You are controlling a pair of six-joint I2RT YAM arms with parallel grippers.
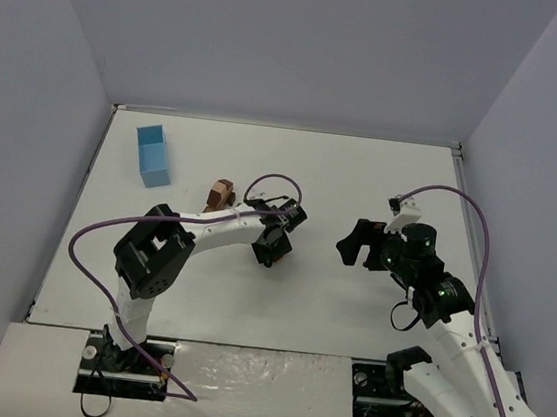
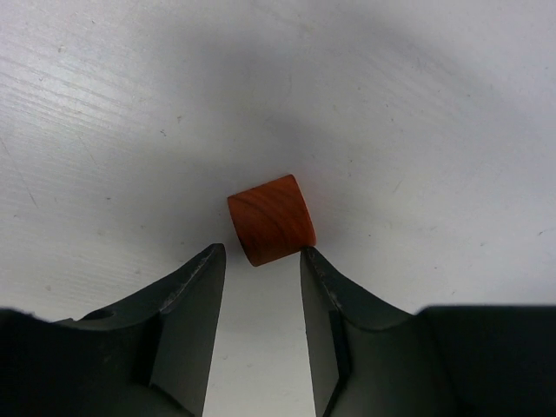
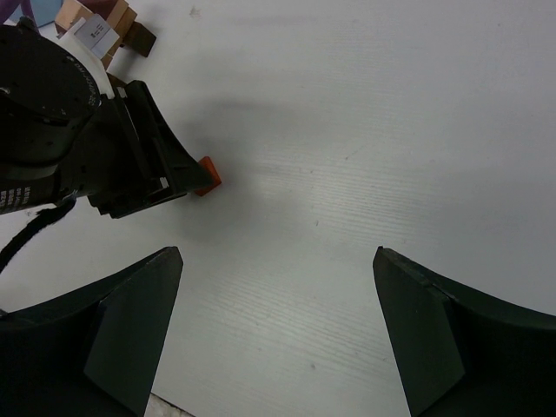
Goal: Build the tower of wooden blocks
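A reddish-orange wood block (image 2: 271, 217) lies on the white table right at the tips of my left gripper (image 2: 261, 257). The jaws are open, with a tip at each near corner of the block, and nothing is gripped. In the top view the left gripper (image 1: 272, 251) hides this block. In the right wrist view a corner of the block (image 3: 208, 176) sticks out past the left gripper (image 3: 130, 156). The small tower (image 1: 221, 195) of tan and brown blocks stands left of the left gripper and also shows in the right wrist view (image 3: 104, 26). My right gripper (image 3: 276, 254) is wide open and empty, to the right (image 1: 353, 245).
A light blue box (image 1: 152, 154) stands at the far left of the table. Grey walls close in the table (image 1: 362, 178) on three sides. The left arm's purple cable (image 1: 271, 183) loops over the table near the tower.
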